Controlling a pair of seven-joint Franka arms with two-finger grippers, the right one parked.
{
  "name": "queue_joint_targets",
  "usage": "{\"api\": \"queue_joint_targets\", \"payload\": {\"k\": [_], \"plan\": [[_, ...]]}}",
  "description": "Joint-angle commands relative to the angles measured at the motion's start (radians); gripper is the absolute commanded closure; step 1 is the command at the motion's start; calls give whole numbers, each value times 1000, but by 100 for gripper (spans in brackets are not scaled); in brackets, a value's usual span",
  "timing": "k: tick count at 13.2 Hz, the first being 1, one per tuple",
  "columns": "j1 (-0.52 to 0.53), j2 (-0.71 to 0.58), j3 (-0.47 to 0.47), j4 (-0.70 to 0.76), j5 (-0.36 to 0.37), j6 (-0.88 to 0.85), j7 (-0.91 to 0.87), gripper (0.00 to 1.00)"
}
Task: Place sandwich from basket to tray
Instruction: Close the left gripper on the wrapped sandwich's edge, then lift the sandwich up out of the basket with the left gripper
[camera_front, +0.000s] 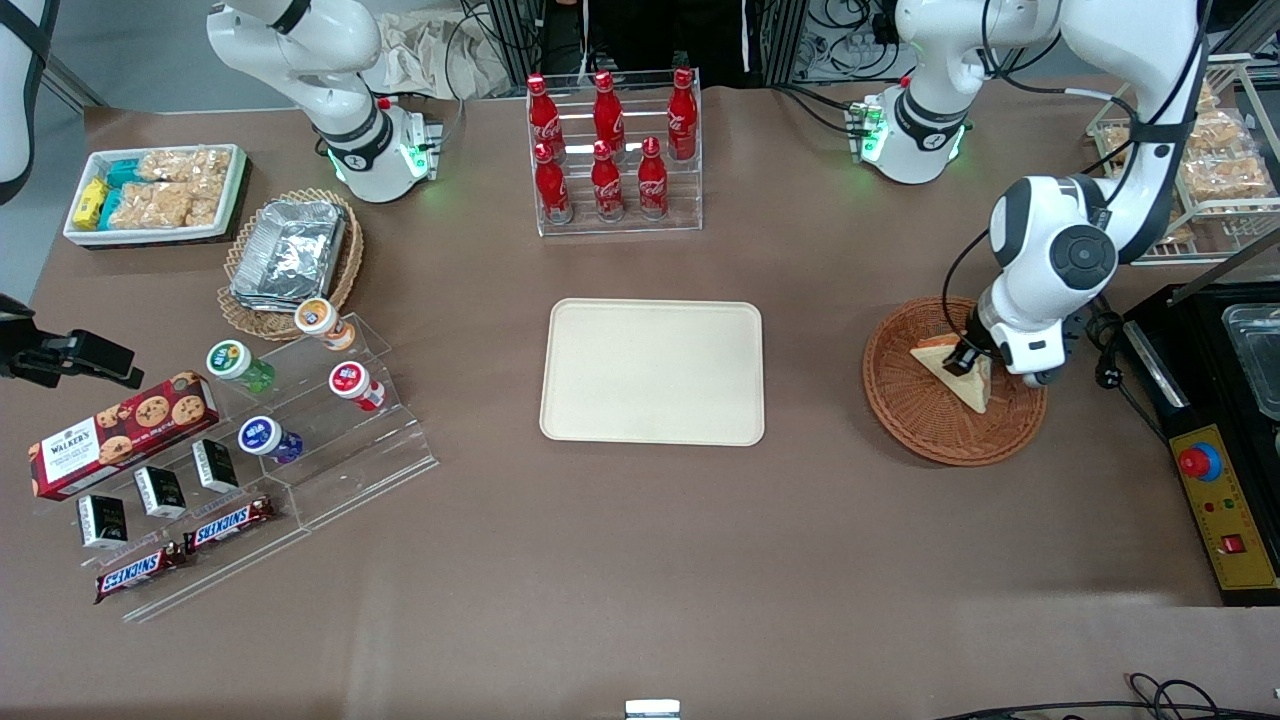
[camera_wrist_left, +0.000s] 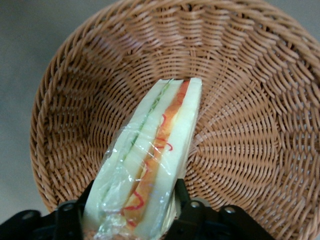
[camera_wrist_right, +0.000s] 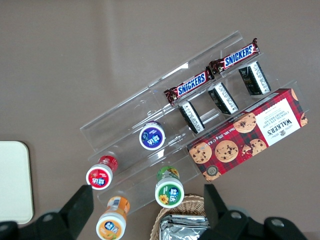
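Observation:
The sandwich is a triangular wedge in clear wrap, white bread with orange-red and green layers. It stands on edge in the round reddish-brown wicker basket toward the working arm's end of the table. My left gripper is down in the basket, shut on the sandwich. In the left wrist view the sandwich fills the gap of the gripper, and a black finger presses each bread face, with basket weave below. The cream tray lies bare at the table's middle, beside the basket.
A clear rack of red cola bottles stands farther from the front camera than the tray. A black control box with a red button and a wire rack of snack bags flank the basket. Foil containers, jars and Snickers lie toward the parked arm's end.

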Motion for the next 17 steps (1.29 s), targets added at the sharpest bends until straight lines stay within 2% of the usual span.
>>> {"api": "queue_joint_targets", "payload": {"k": [1,2,4,7,9,11,14,15,17], "plan": [[1,-7,-1,26,29,5,-46,83],[0,-12,-2,49,30,-18,-59,89],[-11,-35,-13,147,35,-195,-57,93],[-13,-29,-57,475,79,-654,-6,93],[-14,-20,-61,660,78,-835,89,92],[-13,-18,-83,800,82,-942,161,92],[-13,-18,-87,981,72,-1112,364,90],[-14,-18,-91,1000,69,-1138,405,90],[-14,-17,-175,993,67,-1141,481,89]]}}
